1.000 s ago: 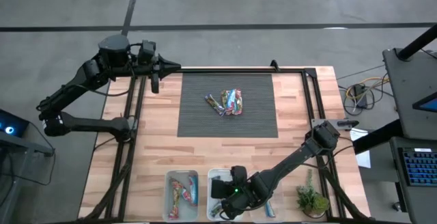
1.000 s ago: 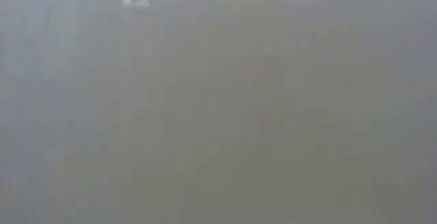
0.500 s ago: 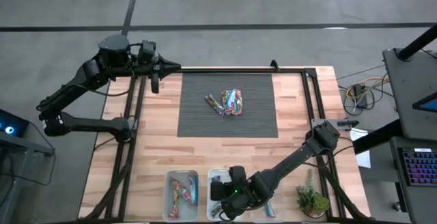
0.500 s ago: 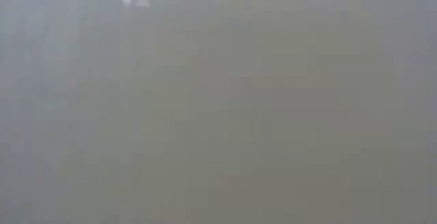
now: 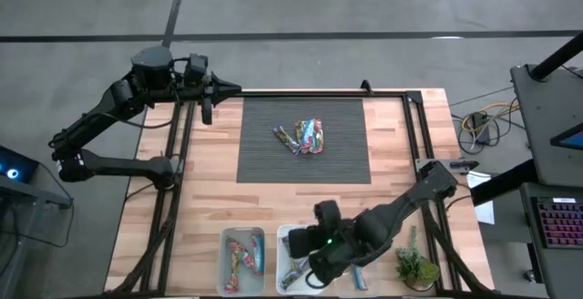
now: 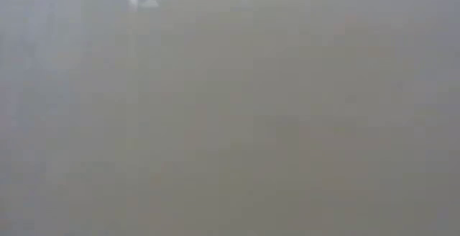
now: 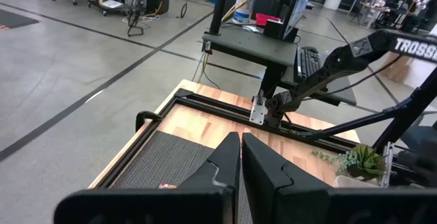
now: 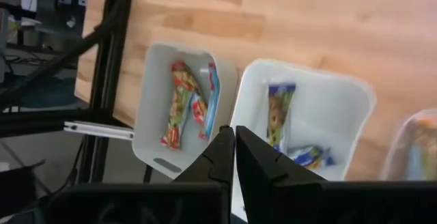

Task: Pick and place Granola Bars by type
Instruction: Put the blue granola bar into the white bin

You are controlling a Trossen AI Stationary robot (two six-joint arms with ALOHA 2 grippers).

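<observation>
Granola Bars [image 8: 280, 118] in shiny wrappers, labels unreadable, lie in bins [image 8: 351, 101] at bench's near edge; my right gripper [image 8: 229, 145] hovers empty, fingers together.

Loose bars [image 5: 304, 137] lie on the mat [image 5: 264, 158]; more bars [image 8: 186, 105] lie in bins [image 5: 227, 244] at the table's near edge.

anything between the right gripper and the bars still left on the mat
Nothing visible does. The right gripper, shut and empty, is over the middle bin at the table's near edge; bare wood lies between it and the granola bars on the dark mat.
</observation>
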